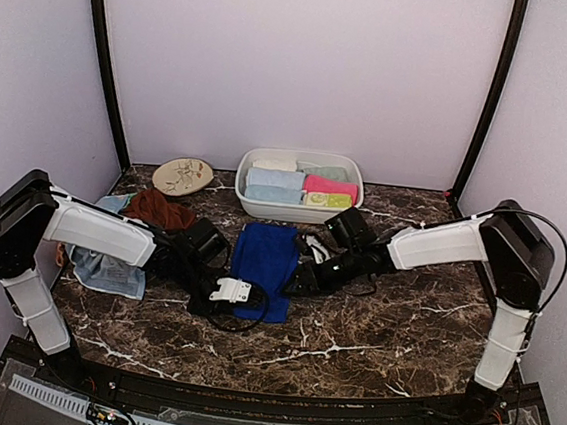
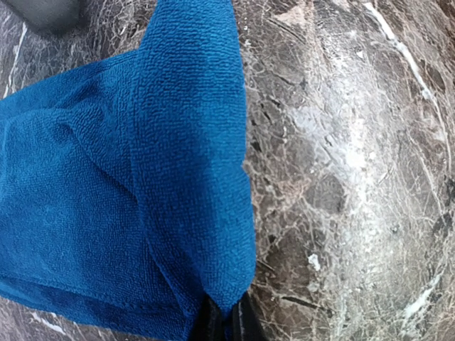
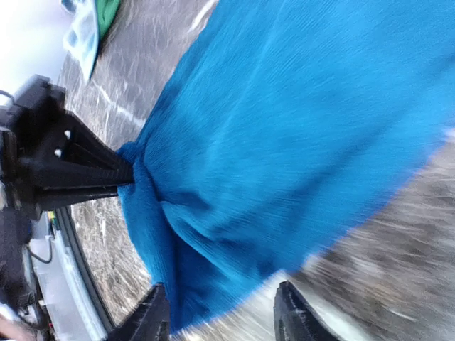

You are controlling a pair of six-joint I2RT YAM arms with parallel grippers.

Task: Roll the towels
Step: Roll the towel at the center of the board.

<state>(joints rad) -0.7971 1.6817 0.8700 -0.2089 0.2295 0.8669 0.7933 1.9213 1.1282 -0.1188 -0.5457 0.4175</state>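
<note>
Royal blue towel point(image 1: 264, 253) lies at the centre of the tabletop point(image 1: 372, 332), long axis running 12 to 6. It is not flat: the left wrist view shows one flap doubled over the rest. White tub point(image 1: 296, 214) sits just past it at 12 o'clock, with rolled towels point(image 1: 276, 182) packed inside. Unrolled heap at 9 o'clock: rust-brown towel point(image 1: 158, 208) and light blue towel point(image 1: 109, 272).

Left tool point(image 2: 226, 323): jaws pinched tight on the towel's near corner, roughly 7 o'clock of the cloth. Right tool point(image 3: 222, 288): jaws standing apart at the 3 o'clock edge, with the cloth edge in the gap but not clamped. That view is smeared, so contact with the pads cannot be told.

Judgement: the step in hand looks like squaring the towel before rolling.
- The right tool should close on a single edge, not a bunched double layer.
- Both tools then draw apart along 9–3 to take out the folded flap and lay the cloth flat.
- Keep the pull low to the tabletop so the cloth drags rather than lifts.
- Start the roll only from a straight 6 o'clock edge, working toward 12.

Risk: a crooked start gives a coned roll, and thick terry will likely spring open if let go loosely.
</note>
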